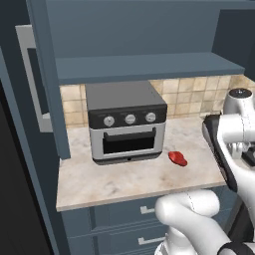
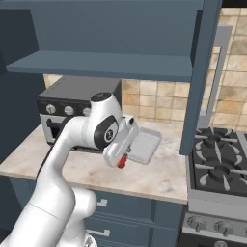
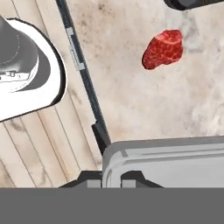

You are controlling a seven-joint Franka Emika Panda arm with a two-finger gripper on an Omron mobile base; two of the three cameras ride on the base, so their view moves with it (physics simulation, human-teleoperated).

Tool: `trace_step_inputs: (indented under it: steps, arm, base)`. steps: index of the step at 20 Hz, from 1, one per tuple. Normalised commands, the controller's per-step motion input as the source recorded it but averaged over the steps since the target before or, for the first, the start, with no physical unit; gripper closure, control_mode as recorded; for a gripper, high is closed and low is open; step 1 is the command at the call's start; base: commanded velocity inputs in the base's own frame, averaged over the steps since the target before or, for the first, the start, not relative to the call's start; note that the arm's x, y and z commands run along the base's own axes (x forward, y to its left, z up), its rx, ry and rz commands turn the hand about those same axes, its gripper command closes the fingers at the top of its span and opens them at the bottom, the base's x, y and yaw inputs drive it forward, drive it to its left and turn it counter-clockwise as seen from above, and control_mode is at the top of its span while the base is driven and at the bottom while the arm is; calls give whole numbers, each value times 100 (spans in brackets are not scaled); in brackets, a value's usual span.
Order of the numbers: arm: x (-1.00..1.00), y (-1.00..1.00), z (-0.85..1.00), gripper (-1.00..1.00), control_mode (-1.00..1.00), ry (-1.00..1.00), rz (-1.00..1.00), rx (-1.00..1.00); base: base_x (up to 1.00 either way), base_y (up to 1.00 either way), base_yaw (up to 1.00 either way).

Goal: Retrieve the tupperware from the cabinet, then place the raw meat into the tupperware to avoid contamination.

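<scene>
The left base view shows the toaster oven [image 1: 126, 121] standing at the back of the marble worktop [image 1: 114, 179] under the open cabinet [image 1: 144, 40], with the raw meat [image 1: 178, 158] lying bare on the stone just right of the oven's front corner. From there the arm's wrist blocks whatever the hand carries.

The right base view supplies that: the tupperware [image 2: 144, 146], a shallow pale tray, sits low over the worktop right of the oven [image 2: 72, 103], tilted slightly, its near edge at the hand. A sliver of the red meat [image 2: 121, 163] peeks out below the wrist. This view also takes in the gas stove [image 2: 219, 164] to the right and the open cabinet door's silver handle [image 2: 217, 67].

In the hand view the jaws [image 3: 111, 180] are pressed almost together, pinching the rim of the tupperware [image 3: 166, 162], which spreads across the bottom of the picture. The meat [image 3: 162, 49] lies on the worktop well beyond the container's far edge, apart from it and from the jaws
</scene>
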Motion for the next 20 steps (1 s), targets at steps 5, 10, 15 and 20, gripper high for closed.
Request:
trace_step_inputs:
  steps: [5, 10, 15, 20]
  arm:
    - [50, -5, -48, 100, -100, 7, 34, 4]
    - [51, -4, -54, 100, -100, 9, 35, 2]
    - [53, -11, -56, 100, -100, 5, 33, 2]
    - [37, -41, -35, 100, -100, -1, 13, 0]
  base:
    - [0, 0, 0]
    - [0, 0, 0]
    - [0, 0, 0]
    - [0, 0, 0]
